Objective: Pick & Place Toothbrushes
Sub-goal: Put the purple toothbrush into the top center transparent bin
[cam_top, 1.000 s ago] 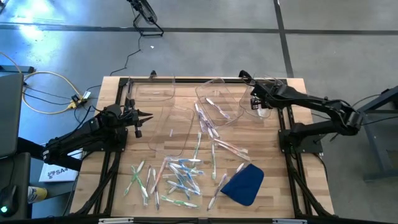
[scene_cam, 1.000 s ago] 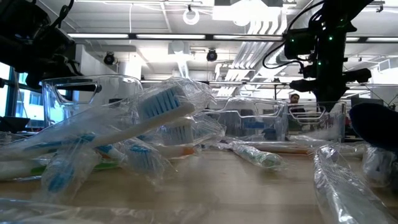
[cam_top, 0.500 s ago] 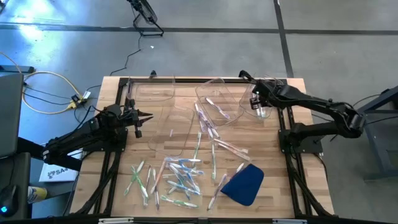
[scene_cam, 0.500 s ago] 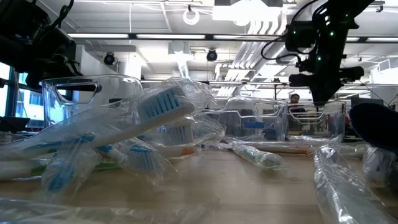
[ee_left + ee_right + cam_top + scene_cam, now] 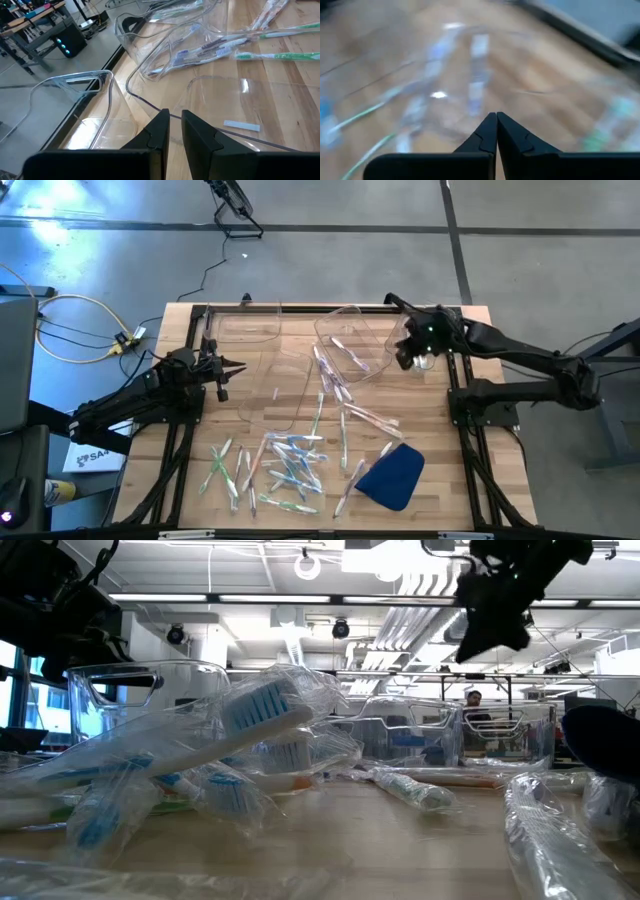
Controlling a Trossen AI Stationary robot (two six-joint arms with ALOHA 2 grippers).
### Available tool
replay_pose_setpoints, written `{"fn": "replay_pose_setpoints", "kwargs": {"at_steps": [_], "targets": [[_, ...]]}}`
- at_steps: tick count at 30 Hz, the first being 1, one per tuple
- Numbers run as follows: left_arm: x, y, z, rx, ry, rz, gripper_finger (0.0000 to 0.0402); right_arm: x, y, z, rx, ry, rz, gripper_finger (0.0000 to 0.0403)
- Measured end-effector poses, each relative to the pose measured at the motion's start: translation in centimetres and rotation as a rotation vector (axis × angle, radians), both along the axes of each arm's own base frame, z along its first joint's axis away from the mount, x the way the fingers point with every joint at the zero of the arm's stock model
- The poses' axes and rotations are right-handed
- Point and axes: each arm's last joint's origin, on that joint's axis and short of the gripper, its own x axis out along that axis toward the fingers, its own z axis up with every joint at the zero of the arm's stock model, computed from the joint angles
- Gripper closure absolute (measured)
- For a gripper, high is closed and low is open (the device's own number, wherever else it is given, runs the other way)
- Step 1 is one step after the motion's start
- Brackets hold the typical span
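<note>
Many wrapped toothbrushes (image 5: 288, 463) lie loose on the near half of the wooden table; more trail up its middle (image 5: 330, 385). One toothbrush lies inside a clear bin (image 5: 350, 340) at the far middle. My right gripper (image 5: 404, 348) hangs shut and empty above the table's far right, between that bin and a smaller clear bin (image 5: 428, 320); the low view shows it (image 5: 478, 645) high up. My left gripper (image 5: 228, 368) waits at the left over a clear bin's rim (image 5: 150, 107), its fingers (image 5: 160, 125) a narrow gap apart with nothing between them.
Two more clear bins stand at the far left (image 5: 245, 328) and left of the middle (image 5: 278, 388). A blue cloth (image 5: 392, 475) lies at the near right. Black frame rails (image 5: 460, 395) run along both sides of the table. Cables lie on the floor at the left.
My right gripper has risen from over the smaller clear bin at the far right, up to the top of the low view. It has moved a little toward the table's middle and tipped from pointing down to a slant. The left arm has kept still.
</note>
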Motion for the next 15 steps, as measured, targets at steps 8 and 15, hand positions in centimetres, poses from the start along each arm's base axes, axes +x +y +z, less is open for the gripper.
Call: {"fn": "replay_pose_setpoints", "kwargs": {"at_steps": [8,15], "targets": [[0.0,0.0,0.0,0.000,0.000,0.000,0.0355,1.2,2.4,0.4,0.062,-0.078,0.262,0.0400],[0.0,0.0,0.0,0.000,0.000,0.000,0.0355,1.5,3.2,0.4,0.060,-0.074,0.306,0.0399]]}}
